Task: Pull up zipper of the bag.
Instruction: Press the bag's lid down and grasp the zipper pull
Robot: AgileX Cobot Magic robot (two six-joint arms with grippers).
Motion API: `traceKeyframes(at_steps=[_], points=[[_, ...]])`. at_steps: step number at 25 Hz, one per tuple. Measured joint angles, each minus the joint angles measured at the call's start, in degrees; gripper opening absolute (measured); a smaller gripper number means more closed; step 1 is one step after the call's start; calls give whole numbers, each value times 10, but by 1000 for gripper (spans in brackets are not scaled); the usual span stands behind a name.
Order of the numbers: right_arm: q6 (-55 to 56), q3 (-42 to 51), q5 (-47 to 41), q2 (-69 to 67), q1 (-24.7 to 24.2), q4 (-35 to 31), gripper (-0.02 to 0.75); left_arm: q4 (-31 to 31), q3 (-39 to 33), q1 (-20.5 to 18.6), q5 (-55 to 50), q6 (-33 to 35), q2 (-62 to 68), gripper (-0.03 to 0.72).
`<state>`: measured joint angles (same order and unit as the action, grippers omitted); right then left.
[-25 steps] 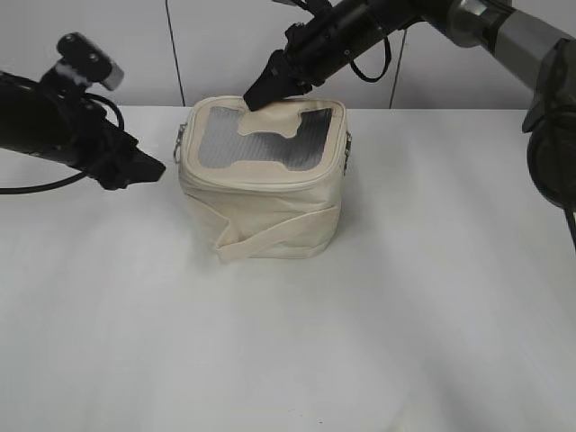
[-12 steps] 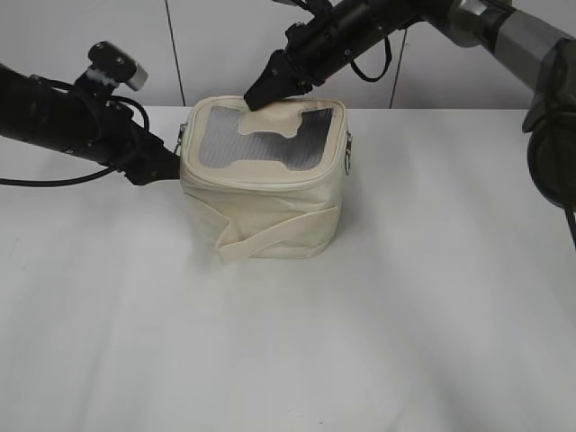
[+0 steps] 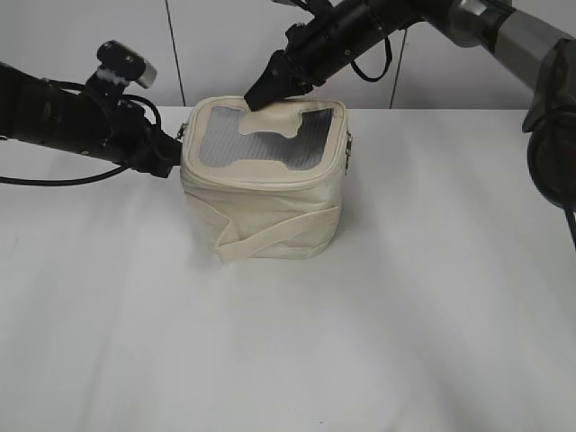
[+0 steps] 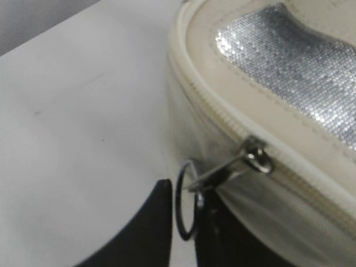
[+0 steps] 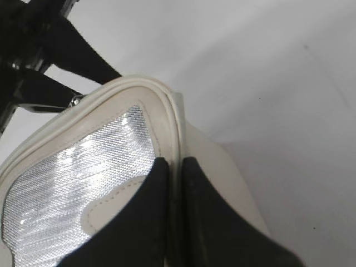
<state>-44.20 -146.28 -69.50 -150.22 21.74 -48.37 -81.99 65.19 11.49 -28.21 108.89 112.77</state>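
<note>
Judging progress as early, we find the bag point(image 3: 263, 175) at upper centre, right gripper point(image 5: 173, 183) pinching its back rim, left gripper point(image 4: 186, 214) with jaws closing around the ring pull point(image 4: 188, 207), and the zipper point(image 4: 233, 130) not yet drawn.

A small boxy cream-beige leatherette bag point(image 3: 264, 180) is set upright near the table's far edge, its cream top bearing a bone-shaped glittery grey patch. A thin cream zipper point(image 4: 233, 125) is run round the top rim, its silver ring pull point(image 4: 187, 200) hung at the left side.
</note>
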Motion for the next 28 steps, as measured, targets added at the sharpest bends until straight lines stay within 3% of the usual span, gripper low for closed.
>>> traceKeyframes(at_steps=[2, 5, 10, 28], points=[[0, 0, 0, 0, 0, 0, 41, 0, 0, 3, 1, 1, 2, 57], [0, 0, 0, 0, 0, 0, 41, 25, 1, 4, 1, -17, 2, 13], [4, 0, 0, 0, 0, 0, 42, 79, -15, 2, -8, -72, -28, 8], [24, 0, -3, -1, 11, -12, 42, 64, -223, 19, 32, -104, -214, 8]])
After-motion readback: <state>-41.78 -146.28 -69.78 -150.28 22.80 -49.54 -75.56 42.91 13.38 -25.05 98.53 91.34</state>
